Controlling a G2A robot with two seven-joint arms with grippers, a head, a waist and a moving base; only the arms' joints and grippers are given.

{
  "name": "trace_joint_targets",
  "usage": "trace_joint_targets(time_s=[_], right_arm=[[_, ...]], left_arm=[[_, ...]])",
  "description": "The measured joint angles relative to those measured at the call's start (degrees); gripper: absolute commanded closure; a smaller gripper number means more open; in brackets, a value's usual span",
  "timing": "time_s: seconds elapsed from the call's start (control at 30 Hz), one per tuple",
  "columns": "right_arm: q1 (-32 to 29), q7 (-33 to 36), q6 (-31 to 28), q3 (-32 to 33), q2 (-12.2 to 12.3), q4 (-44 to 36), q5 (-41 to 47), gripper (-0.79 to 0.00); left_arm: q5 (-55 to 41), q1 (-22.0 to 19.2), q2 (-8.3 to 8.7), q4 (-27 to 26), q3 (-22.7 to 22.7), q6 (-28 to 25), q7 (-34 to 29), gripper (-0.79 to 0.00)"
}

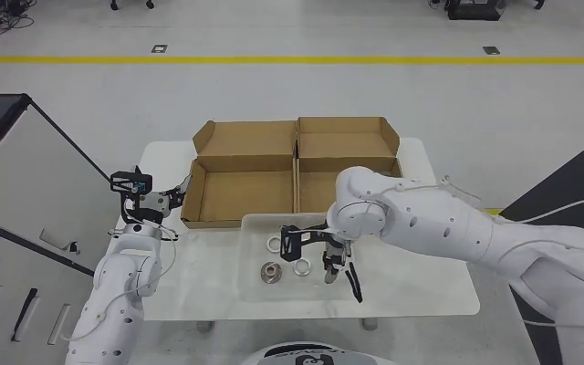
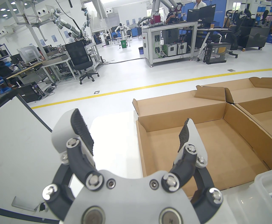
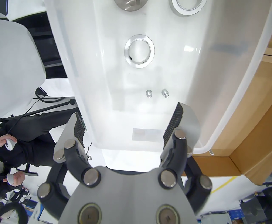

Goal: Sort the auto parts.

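Spread wide and gripping nothing at right pincer (image 3: pixel 129 118), just above tray (image 3: pixel 70 63) end. Beyond, two bolts (image 3: pixel 148 93) side by side, then ring (image 3: pixel 139 51). Likewise wide, bare at left pincer (image 2: pixel 131 123), beside box (image 2: pixel 180 104). Could pinch both bolts together, lying so close, or knock one away.

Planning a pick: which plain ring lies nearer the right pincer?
The ring just beyond the two bolts; the other ring lies farther off, beside the hub.
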Motion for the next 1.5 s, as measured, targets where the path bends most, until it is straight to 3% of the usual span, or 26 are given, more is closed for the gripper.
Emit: trace_joint_targets(time_s=[0.37, 0.63, 1.5], right_arm=[[-2.73, 2.05, 2.05, 0.0, -3.52, 5.7, -4.24, -0.391], [-3.93, 3.17, 3.17, 0.0, -5.18, 8.39, -5.48, -0.376], [-5.33, 2.95, 2.96, 0.0, -7.17, 14.51, -6.37, -0.332]], left_arm=[[0.0, 0.0, 0.0, 0.0, 0.0, 0.0, 0.0, -0.785], [0.0, 0.0, 0.0, 0.0, 0.0, 0.0, 0.0, -0.785], [0.0, 0.0, 0.0, 0.0, 0.0, 0.0, 0.0, -0.785]])
